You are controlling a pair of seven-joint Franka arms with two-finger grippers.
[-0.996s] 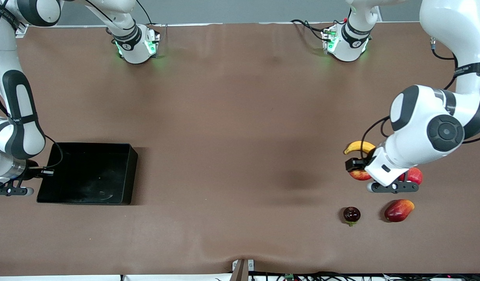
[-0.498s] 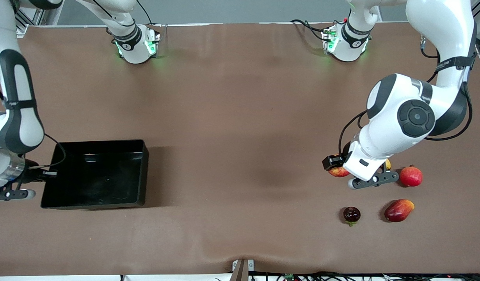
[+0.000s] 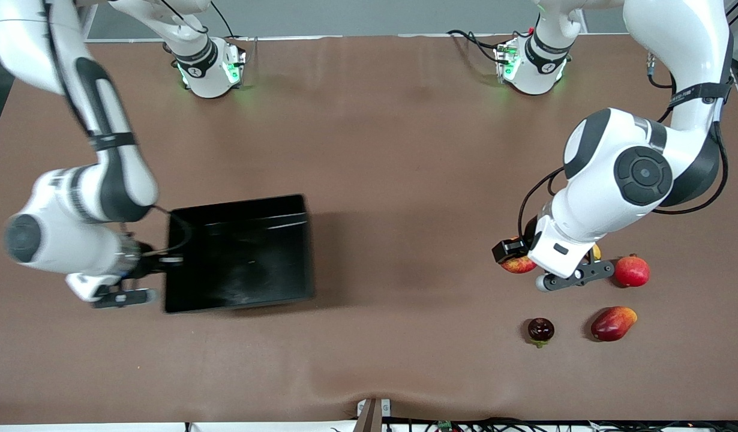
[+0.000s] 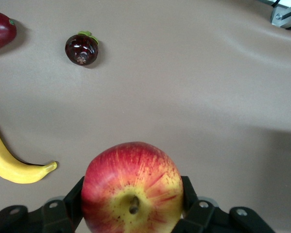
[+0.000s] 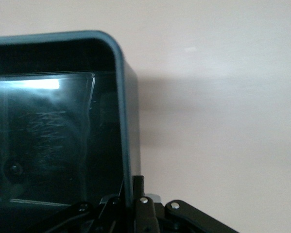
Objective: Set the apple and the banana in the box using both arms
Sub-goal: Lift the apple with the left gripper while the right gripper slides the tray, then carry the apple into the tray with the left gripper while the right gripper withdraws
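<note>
Front view: the box (image 3: 240,255) sits mid-left of frame on the brown surface (image 3: 381,156), w/ the right pincer (image 3: 156,264) clamped on the rim of its wall at the right arm's end. The right arm (image 3: 87,198) comes down along the frame's left edge. At right of frame the left arm (image 3: 627,180) bends over the fruit cluster; the left pincer (image 3: 528,261) is closed on the apple (image 3: 518,264), of which only a sliver shows past the wrist. A bit of the banana (image 3: 596,252) peeks out by the wrist; the rest is hidden. A plain red round fruit (image 3: 632,271) lies just beside the pincer toward the left arm's end. A mango (image 3: 612,323) and a dark purple fruit (image 3: 540,330) lie lower in frame, nearer the camera.

Left wrist view: apple (image 4: 132,189) fills bottom center, gripped on both sides by the black fingers (image 4: 73,199), stem end facing the lens. Banana (image 4: 11,165) at lower left on the surface, apart from the apple. Dark purple fruit (image 4: 81,49) upper left; mango's edge (image 4: 0,30) in the top left corner.

Right wrist view: box (image 5: 58,126) fills the left half, glossy inside, rounded corner at top center. Pincer fingers (image 5: 138,191) at bottom center pinch its thin wall.
</note>
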